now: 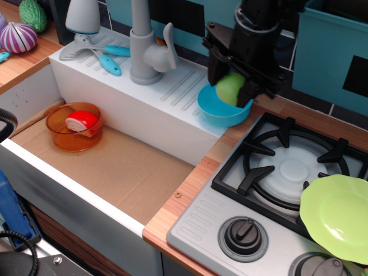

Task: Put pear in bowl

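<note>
The light-green pear is held between the black fingers of my gripper. It hangs just above the inside of the sky-blue bowl, which stands on the right end of the white sink ledge next to the stove. The gripper is shut on the pear, and the arm reaches down from the upper right. The far rim of the bowl is hidden behind the gripper.
A transparent orange bowl with a red-and-white piece lies in the sink basin. A grey faucet stands left of the blue bowl. A lime-green plate rests on the stove at the right. Blue utensils lie on the ledge.
</note>
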Controlling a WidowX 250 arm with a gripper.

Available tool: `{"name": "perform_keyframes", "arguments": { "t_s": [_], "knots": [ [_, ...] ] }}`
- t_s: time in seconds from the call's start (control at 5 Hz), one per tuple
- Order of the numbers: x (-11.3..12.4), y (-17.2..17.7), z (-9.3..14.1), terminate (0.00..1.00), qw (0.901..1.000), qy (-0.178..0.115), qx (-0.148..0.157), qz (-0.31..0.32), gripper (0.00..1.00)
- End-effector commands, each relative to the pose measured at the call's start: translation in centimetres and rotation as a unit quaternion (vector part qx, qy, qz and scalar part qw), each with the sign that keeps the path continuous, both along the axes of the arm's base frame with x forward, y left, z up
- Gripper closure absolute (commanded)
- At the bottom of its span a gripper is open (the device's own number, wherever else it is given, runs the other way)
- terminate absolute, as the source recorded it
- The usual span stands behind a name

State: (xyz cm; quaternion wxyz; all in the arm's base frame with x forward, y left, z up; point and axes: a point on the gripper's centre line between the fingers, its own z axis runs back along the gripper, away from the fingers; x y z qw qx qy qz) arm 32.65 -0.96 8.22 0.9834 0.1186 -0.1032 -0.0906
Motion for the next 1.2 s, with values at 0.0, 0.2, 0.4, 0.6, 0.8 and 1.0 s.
{"name": "perform_keyframes", "arguments": {
  "t_s": [0.0,0.2,0.4,0.6,0.8,1.0],
  "knots": [
    [2.1,3.4,1.0,0.0,0.998,-0.045,0.023,-0.038,1.0],
    [2.7,4.6,0.0,0.0,0.9959,-0.068,0.02,-0.056,1.0],
    [3.5,5.1,-0.4,0.0,0.9943,-0.081,0.01,-0.068,1.0],
    [4.0,5.0,-0.7,0.0,0.9929,-0.088,-0.001,-0.079,0.0],
    [4.0,5.0,-0.7,0.0,0.9929,-0.088,-0.001,-0.079,0.0],
    [4.0,5.0,-0.7,1.0,0.9929,-0.088,-0.001,-0.079,0.0]
  ]
}}
